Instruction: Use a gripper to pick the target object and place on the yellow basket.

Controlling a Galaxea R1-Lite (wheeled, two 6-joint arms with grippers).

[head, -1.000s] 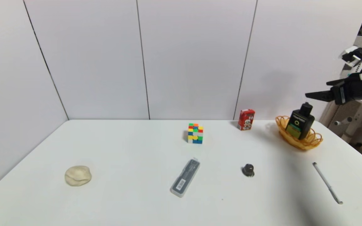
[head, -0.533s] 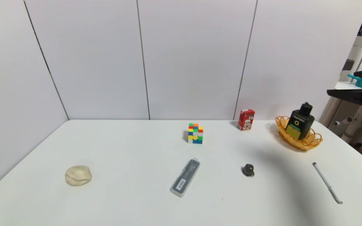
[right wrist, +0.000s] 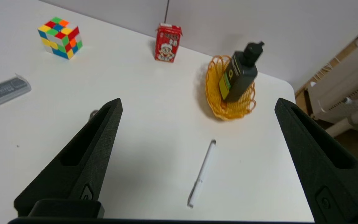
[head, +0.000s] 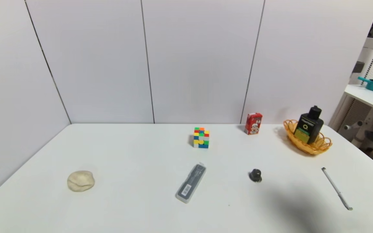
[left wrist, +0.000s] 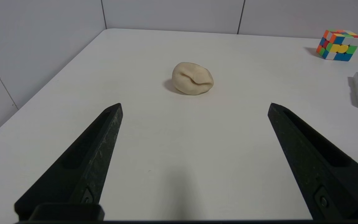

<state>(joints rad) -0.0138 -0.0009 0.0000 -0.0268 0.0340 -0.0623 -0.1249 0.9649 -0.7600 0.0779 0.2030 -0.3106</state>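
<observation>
With the squat black pump bottle [head: 309, 127] standing slightly tilted inside the orange-yellow looped-wire basket [head: 323, 146] at the white surface's [head: 134, 161] far right, placement looks done; the right tool [right wrist: 197, 104], fingers apart and empty, need only park, the left tool [left wrist: 194, 105] idling open.

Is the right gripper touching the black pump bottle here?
Apart. The right wrist view shows the open right gripper pulled back, with bare table between it and the pump bottle standing in the yellow basket.

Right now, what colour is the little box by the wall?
Red, with a cartoon figure on the little box; right wrist view shows it best.
</observation>
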